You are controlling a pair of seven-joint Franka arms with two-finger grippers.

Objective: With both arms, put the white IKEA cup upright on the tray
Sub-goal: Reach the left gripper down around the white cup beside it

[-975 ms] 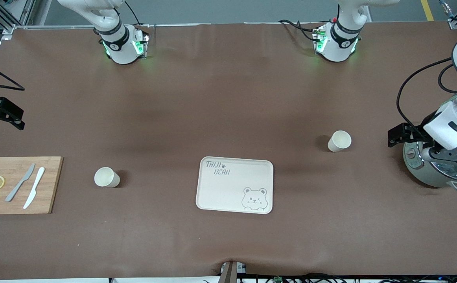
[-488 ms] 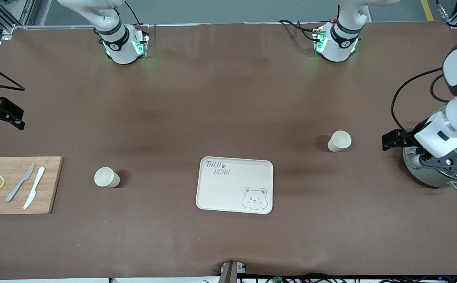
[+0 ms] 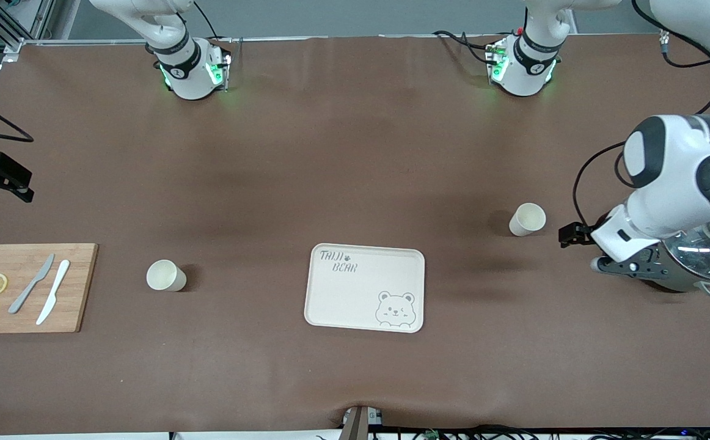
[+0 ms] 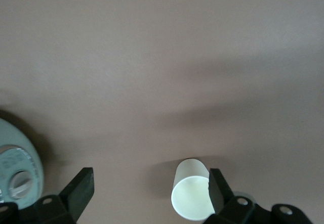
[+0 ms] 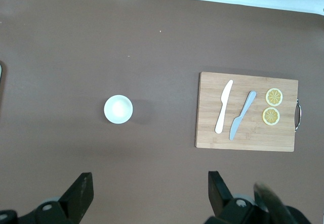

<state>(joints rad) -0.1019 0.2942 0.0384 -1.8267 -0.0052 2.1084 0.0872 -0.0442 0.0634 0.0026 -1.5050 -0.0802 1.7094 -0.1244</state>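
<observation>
Two white cups stand upright on the brown table. One cup [image 3: 527, 219] is toward the left arm's end; it also shows in the left wrist view [image 4: 191, 196]. The other cup [image 3: 165, 275] is toward the right arm's end and shows from above in the right wrist view [image 5: 118, 109]. The cream bear tray [image 3: 355, 296] lies between them, empty. My left gripper [image 3: 570, 234] is open and still well above the table near the first cup, which shows just inside one finger [image 4: 217, 188]. My right gripper [image 3: 16, 183] is open, empty and high near the table's end [image 5: 149, 193].
A wooden cutting board [image 3: 28, 287] with two knives and two lemon slices lies at the right arm's end, also in the right wrist view [image 5: 246, 112]. A pale green lidded pot [image 3: 691, 269] sits under the left arm [image 4: 15, 168].
My left arm has come down, bringing its open gripper lower but still well above the table and short of the cup. The right gripper has barely moved.
</observation>
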